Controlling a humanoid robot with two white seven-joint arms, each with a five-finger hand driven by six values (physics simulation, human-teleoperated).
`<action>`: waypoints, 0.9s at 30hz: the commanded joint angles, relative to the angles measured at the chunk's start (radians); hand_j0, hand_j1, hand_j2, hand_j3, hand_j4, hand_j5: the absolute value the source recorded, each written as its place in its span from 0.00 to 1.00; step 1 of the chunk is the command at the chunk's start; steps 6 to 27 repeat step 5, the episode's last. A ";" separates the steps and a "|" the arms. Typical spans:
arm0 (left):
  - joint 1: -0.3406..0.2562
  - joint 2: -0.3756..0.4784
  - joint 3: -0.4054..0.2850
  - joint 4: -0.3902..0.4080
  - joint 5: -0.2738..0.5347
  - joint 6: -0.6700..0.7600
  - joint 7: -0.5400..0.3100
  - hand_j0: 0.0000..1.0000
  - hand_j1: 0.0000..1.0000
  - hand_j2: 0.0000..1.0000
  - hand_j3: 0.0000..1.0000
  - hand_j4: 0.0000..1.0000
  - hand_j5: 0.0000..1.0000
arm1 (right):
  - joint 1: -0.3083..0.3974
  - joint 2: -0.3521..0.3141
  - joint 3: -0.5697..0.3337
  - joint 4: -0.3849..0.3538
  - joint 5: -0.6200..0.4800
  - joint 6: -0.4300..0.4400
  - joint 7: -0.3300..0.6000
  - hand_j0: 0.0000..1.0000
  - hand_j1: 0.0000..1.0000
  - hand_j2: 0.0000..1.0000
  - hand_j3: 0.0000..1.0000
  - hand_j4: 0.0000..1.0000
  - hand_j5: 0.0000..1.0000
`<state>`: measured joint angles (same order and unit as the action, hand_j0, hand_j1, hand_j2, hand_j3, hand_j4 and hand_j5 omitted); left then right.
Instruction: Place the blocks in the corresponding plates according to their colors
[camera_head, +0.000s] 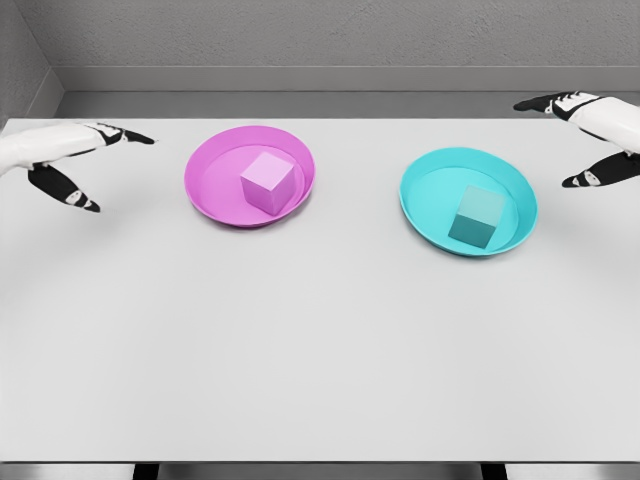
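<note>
A pink block (268, 182) sits inside the pink plate (210, 190) at the table's back left. Over to the right, a teal block (477, 216) rests inside the teal plate (425, 200). My left hand (100, 165) hovers at the far left edge, well clear of the pink plate, fingers spread and holding nothing. My right hand (570, 140) is at the far right edge, just right of the teal plate, also open and empty.
The white table (320, 350) stretches wide toward the front edge. A grey wall runs behind the table's back edge.
</note>
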<state>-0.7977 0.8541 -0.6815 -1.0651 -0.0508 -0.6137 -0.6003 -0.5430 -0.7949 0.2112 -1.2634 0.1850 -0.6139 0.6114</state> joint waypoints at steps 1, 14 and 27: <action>0.000 0.013 0.008 -0.004 0.017 0.003 0.001 1.00 1.00 1.00 1.00 1.00 1.00 | 0.000 -0.001 0.001 -0.001 -0.007 0.003 -0.001 1.00 1.00 1.00 1.00 1.00 1.00; 0.002 0.011 0.008 -0.001 0.017 0.003 0.001 1.00 1.00 1.00 1.00 1.00 1.00 | 0.000 -0.001 0.002 -0.001 -0.007 0.003 -0.001 1.00 1.00 1.00 1.00 1.00 1.00; 0.002 0.011 0.008 -0.001 0.017 0.003 0.001 1.00 1.00 1.00 1.00 1.00 1.00 | 0.000 -0.001 0.002 -0.001 -0.007 0.003 -0.001 1.00 1.00 1.00 1.00 1.00 1.00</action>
